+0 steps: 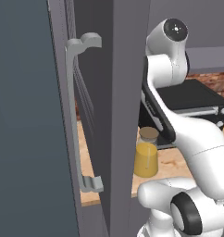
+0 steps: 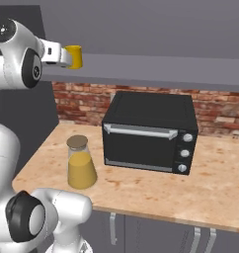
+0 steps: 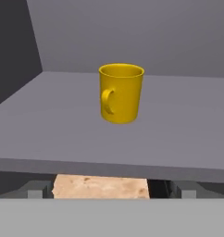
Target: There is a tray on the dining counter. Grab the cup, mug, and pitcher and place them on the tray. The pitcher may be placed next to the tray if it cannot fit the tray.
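On the grey shelf [image 3: 188, 134] stands the yellow mug [image 3: 121, 93], handle leftward; the gripper [image 3: 112, 190], spread wide and empty, faces it.

A golden-yellow mug [image 3: 121, 93] is sitting on a grey shelf [image 3: 178, 134], the pitcher [image 2: 80, 163] showing orange-yellow juice beside a black oven [image 2: 148, 131].

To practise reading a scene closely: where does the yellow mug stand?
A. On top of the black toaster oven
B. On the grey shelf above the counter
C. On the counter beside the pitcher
B: the mug sits on the grey shelf, handle facing the hand camera.
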